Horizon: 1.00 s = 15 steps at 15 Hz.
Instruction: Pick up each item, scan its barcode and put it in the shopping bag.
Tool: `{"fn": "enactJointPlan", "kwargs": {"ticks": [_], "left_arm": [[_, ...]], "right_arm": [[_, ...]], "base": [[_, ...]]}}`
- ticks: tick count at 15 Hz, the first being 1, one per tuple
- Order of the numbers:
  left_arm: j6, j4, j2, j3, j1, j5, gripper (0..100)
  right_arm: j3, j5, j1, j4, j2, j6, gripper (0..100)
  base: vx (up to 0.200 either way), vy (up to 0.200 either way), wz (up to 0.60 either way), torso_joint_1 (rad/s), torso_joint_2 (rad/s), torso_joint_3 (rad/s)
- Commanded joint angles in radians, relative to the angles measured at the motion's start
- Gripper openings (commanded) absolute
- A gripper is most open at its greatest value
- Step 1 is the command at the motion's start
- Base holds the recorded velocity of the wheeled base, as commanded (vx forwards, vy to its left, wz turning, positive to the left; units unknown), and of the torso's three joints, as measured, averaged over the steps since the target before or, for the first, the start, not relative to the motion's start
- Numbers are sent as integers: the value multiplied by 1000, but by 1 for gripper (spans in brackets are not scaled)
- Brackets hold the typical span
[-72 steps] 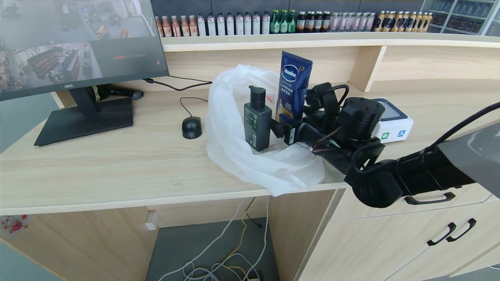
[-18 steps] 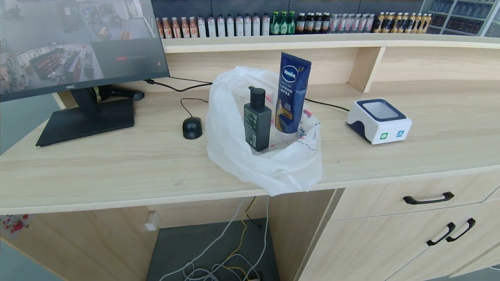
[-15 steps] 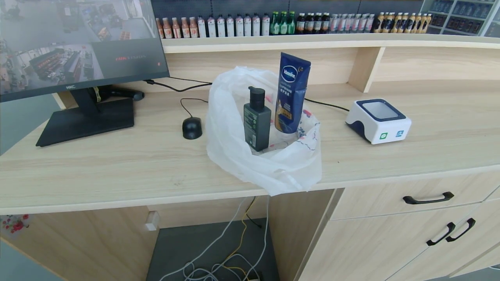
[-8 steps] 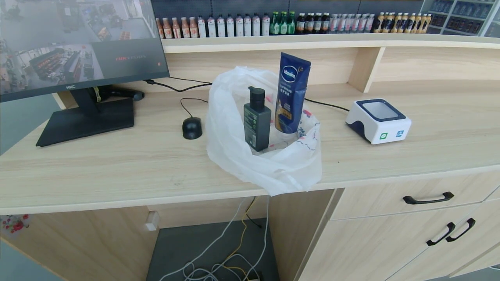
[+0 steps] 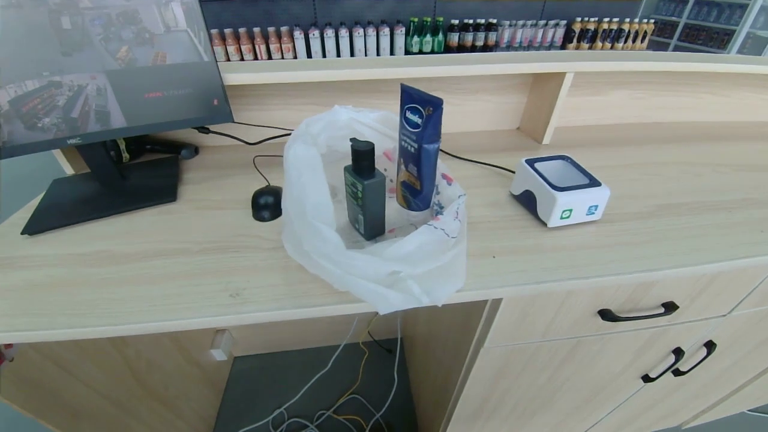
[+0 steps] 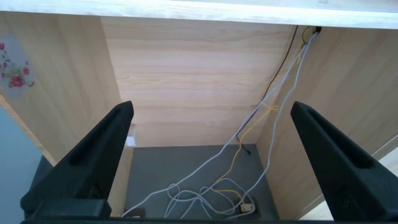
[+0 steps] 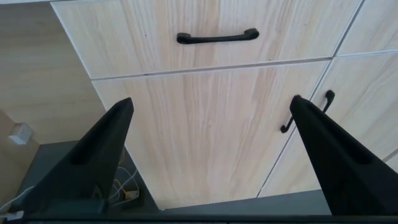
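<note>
A pale wooden counter (image 5: 180, 264) fills the head view; near its front edge sits the white shopping bag (image 5: 372, 270), with a dark pump bottle (image 5: 364, 201) and a blue tube (image 5: 418, 150) upright inside, and a white scanner (image 5: 559, 189) stands apart to the right. In the left wrist view, the left gripper (image 6: 211, 107) is spread wide and empty, facing cables (image 6: 205, 186) under the counter. In the right wrist view, the right gripper (image 7: 211, 102) is likewise wide and empty before a black drawer handle (image 7: 217, 37).
</note>
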Motion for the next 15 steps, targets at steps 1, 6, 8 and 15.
{"fn": "enactJointPlan", "kwargs": {"ticks": [1,6,8,15], "left_arm": [[-1,0,0,0,0,0,100],[-1,0,0,0,0,0,100],[-1,0,0,0,0,0,100],[-1,0,0,0,1,0,100]], "right_arm": [[0,0,0,0,2,0,100],[0,0,-1,0,2,-3,100],[0,0,-1,0,2,-3,100],[0,0,-1,0,2,-3,100]], "base": [[0,-200,0,-12,2,2],[0,-200,0,0,2,2],[0,-200,0,-5,5,2],[0,-200,0,3,4,1]]}}
